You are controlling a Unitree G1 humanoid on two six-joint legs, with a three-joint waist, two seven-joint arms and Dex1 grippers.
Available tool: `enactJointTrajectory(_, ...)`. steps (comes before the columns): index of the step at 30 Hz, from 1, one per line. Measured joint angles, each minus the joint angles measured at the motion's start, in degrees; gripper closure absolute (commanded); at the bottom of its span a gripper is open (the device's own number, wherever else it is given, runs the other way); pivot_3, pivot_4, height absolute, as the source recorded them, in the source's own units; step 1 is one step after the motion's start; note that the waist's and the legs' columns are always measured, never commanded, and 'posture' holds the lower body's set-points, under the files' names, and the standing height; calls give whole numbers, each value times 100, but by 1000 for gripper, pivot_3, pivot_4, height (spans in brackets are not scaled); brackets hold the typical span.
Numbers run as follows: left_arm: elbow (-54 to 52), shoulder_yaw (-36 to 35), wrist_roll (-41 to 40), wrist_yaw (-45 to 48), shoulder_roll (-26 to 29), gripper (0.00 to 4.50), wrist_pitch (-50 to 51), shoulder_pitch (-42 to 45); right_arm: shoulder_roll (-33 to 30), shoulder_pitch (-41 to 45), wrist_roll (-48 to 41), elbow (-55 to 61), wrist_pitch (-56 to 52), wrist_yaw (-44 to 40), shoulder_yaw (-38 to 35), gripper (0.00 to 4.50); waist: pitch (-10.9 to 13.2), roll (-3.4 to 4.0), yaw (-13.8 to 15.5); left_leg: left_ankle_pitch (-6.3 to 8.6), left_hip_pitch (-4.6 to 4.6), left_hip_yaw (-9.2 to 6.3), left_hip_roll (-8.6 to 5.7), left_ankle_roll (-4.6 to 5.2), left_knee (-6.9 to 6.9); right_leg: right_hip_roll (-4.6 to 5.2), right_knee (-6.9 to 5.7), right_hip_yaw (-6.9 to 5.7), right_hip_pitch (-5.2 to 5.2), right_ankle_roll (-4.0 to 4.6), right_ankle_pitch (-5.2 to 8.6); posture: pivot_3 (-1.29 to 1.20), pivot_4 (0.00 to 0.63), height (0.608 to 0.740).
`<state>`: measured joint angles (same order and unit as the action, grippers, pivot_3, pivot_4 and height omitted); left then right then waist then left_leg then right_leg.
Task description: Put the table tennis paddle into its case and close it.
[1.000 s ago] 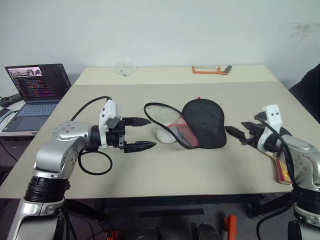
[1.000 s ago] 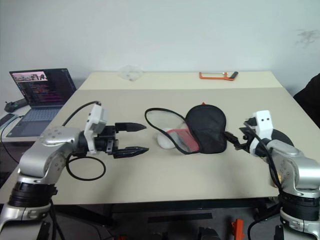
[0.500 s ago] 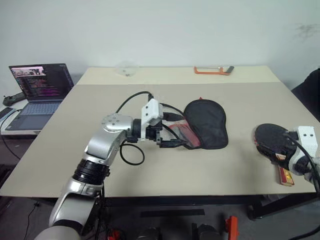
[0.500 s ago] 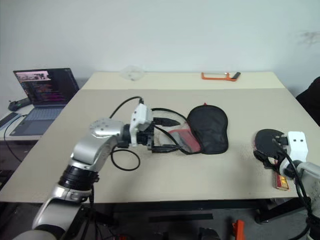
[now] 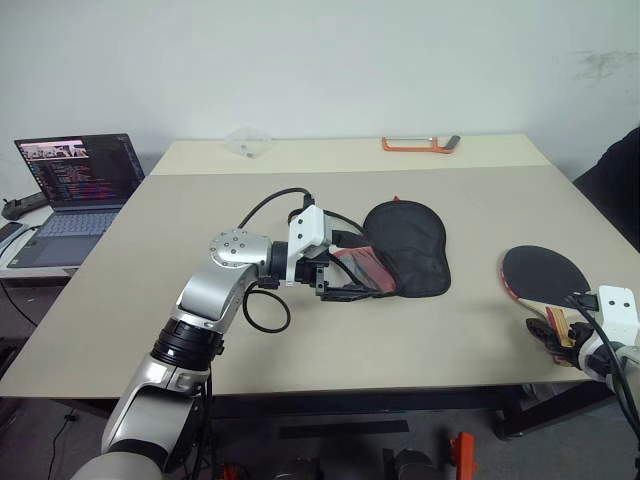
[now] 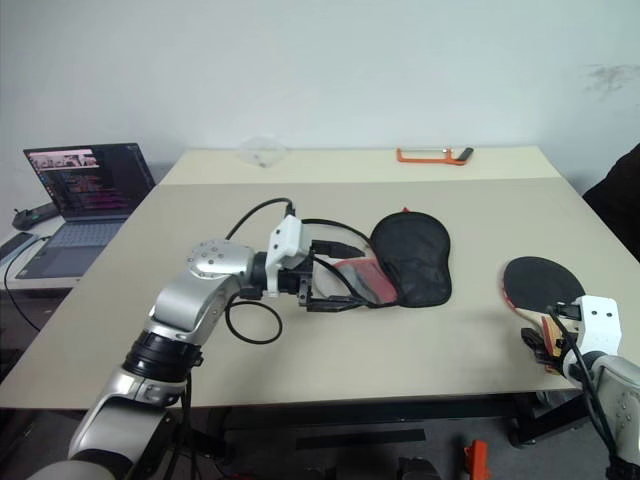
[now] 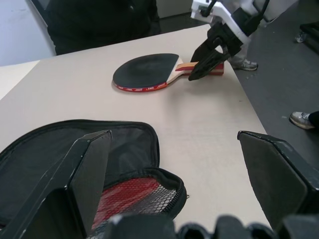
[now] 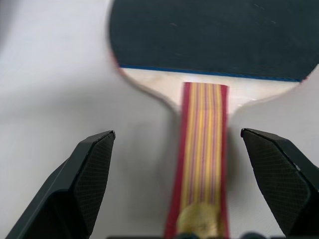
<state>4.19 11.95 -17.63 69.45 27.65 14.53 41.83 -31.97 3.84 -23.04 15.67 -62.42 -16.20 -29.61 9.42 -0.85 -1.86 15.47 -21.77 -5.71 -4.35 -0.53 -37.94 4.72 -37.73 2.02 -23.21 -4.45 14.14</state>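
Note:
The table tennis paddle (image 5: 543, 272) lies flat near the table's right edge, black face up, with its striped wooden handle (image 8: 202, 164) pointing toward the front. My right gripper (image 8: 184, 169) is open, a finger standing off each side of the handle without touching it. The case (image 5: 405, 245), black fabric with a red mesh section (image 5: 360, 268), lies at mid-table with its unzipped end facing left. My left gripper (image 5: 352, 268) is open at that end, its fingers (image 7: 84, 174) straddling the mesh flap and holding nothing.
An open laptop (image 5: 75, 185) sits on a side desk at the left. An orange-handled tool (image 5: 418, 143) and a clear plastic item (image 5: 247, 142) lie at the table's far edge. A person in dark clothing (image 5: 615, 180) is at the right.
My left gripper has swung right to the case's open end. My right arm has dropped and moved right to the paddle's handle. The camera view has barely shifted.

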Motion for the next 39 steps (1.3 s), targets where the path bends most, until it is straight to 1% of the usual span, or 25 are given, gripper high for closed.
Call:
enactJointTrajectory(6,13,-4,42,-11,30,65,-7,-25,-174,75,364,-265,521,-20,515,32,0,-3,-4,0,1,2,1,0,0,0,2,4,0,-2,-2,0,150,740)
enactJointTrajectory(7,13,-4,51,-15,33,65,-7,-37,-172,127,383,-308,532,-12,556,207,0,-3,-7,0,2,3,1,0,0,-1,2,5,0,-2,-2,0,150,740)
enactJointTrajectory(9,13,-9,76,-20,52,65,-7,-80,-144,211,384,-387,545,2,580,615,0,-5,-12,0,3,5,2,0,-1,-2,2,8,0,-2,-2,0,150,740)
enactJointTrajectory(11,13,-12,90,-26,76,65,-7,-110,-106,313,377,-475,528,6,595,1176,1,-7,-17,0,5,8,2,0,-2,-2,2,12,0,-3,-3,0,150,740)
enactJointTrajectory(12,13,-14,96,-34,95,65,-7,-128,-91,384,382,-533,519,22,600,1582,2,-7,-17,0,6,10,1,0,-1,-3,2,15,0,-4,-3,0,150,740)
enactJointTrajectory(13,12,-16,98,-40,106,65,-7,-138,-91,414,384,-566,518,32,605,1776,2,-7,-16,0,6,10,2,0,-2,-3,2,15,0,-5,-3,0,150,740)
enactJointTrajectory(16,12,-72,102,-119,203,65,-5,-194,-86,533,396,-679,509,138,605,2840,2,-8,-14,0,5,9,2,0,-1,-3,2,14,0,-5,-4,0,150,740)
enactJointTrajectory(18,12,-134,101,-136,278,65,-4,-224,-78,611,391,-708,449,170,601,3389,2,-8,-14,0,5,9,2,0,-1,-3,2,14,-1,-5,-4,0,150,740)
enactJointTrajectory(24,11,-270,83,-139,440,65,28,-337,-49,849,371,-708,272,278,600,3408,4,-6,-6,0,0,9,0,1,1,-2,2,15,-7,-4,-4,0,150,740)
enactJointTrajectory(27,-61,-476,-74,-134,586,65,202,-462,-31,1388,253,-669,-26,396,542,3408,11,6,-36,0,-1,13,2,1,4,-3,-1,21,-16,-4,-4,0,150,740)
enactJointTrajectory(31,-241,-770,-325,-105,852,65,440,-703,27,2232,81,-237,-368,512,530,3408,13,9,-48,1,-6,5,5,0,10,-6,0,15,-21,-3,-4,0,150,740)
enactJointTrajectory(33,-375,-812,-438,-61,955,65,548,-803,203,2621,21,-79,-490,598,662,3408,13,8,-35,1,-10,2,4,0,10,-5,5,13,-21,-3,-4,0,150,740)
enactJointTrajectory(35,-444,-843,-504,-65,973,65,636,-824,667,2950,26,-84,-573,731,981,3408,13,4,-30,1,-12,0,4,0,10,-5,8,12,-21,-2,-5,0,150,740)
enactJointTrajectory(39,-553,-852,-534,-130,975,65,718,-823,1266,3152,91,-357,-582,890,1585,3408,14,4,-4,1,-21,1,2,0,11,-4,8,14,-33,-1,-5,0,150,740)
